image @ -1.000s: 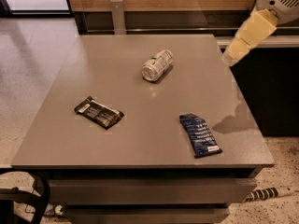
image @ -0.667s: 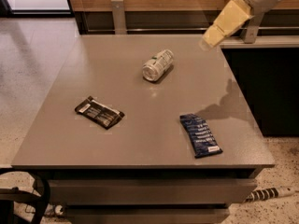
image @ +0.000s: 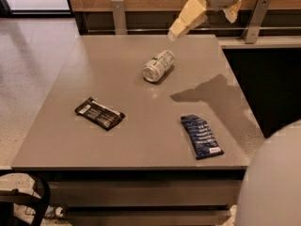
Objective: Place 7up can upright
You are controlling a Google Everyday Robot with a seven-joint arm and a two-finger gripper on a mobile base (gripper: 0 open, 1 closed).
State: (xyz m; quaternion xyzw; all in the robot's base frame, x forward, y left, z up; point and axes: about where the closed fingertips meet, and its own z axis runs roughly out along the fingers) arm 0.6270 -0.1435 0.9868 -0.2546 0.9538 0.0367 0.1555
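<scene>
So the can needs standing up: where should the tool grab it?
Grip the can around its middle from above, closing across its long axis: it lies on its side, curved wall up. The tool hovers over the far edge of the table.

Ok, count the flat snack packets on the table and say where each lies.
2. The black packet lies left of centre; the blue packet lies near the front right corner. None seems hidden. The gripper hangs open above the far edge of the table.

gripper [image: 203,25] at top edge, wrist cut off | 7up can [image: 158,66] label unreadable | lower-right pale shape [image: 275,182] cropped
</scene>
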